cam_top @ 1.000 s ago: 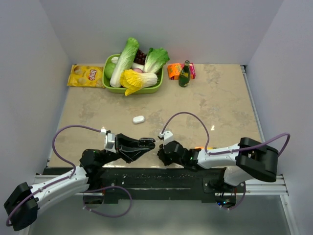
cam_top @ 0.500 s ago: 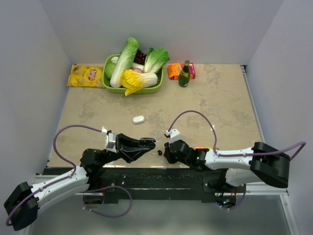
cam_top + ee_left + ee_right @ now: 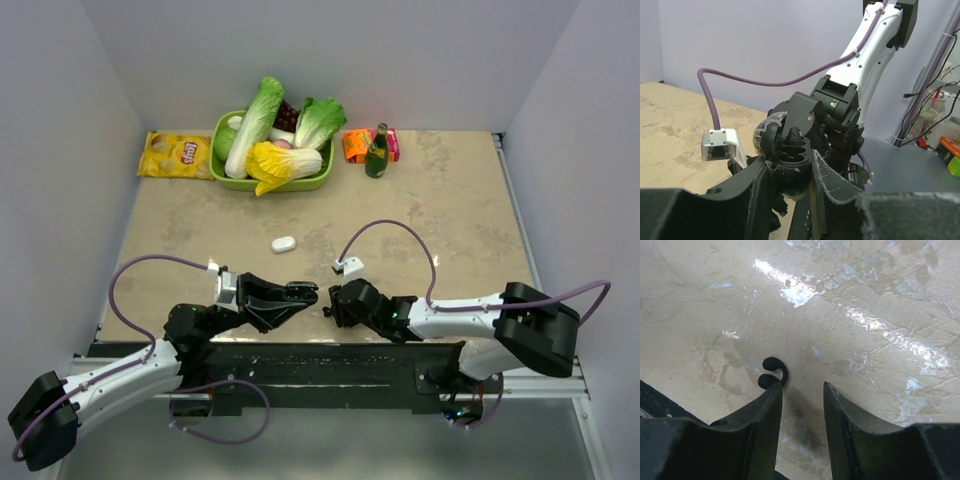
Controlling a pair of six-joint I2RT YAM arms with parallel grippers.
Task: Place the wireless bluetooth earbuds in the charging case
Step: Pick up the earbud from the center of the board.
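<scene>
My left gripper (image 3: 303, 292) is shut on an open black charging case (image 3: 792, 150); the case sits between the fingers with its empty slots facing up and its lid tipped to the left. My right gripper (image 3: 802, 390) is open and low over the table, close to the right of the left gripper (image 3: 787, 167). One black earbud (image 3: 773, 372) lies on the table just past the tip of the right gripper's left finger (image 3: 765, 410), outside the gap. In the top view it is a dark speck (image 3: 325, 312) at the right gripper (image 3: 332, 303). The other earbuds are out of view.
A small white case (image 3: 284, 243) lies on the table beyond both grippers. At the back stand a green basket (image 3: 318, 181) of vegetables, a yellow chips bag (image 3: 175, 155), a green bottle (image 3: 377, 152) and an orange packet (image 3: 356, 146). Walls close in on both sides.
My right gripper drew back to the right, uncovering the black earbud, then moved left again up to it. The left gripper with the black case has not moved.
</scene>
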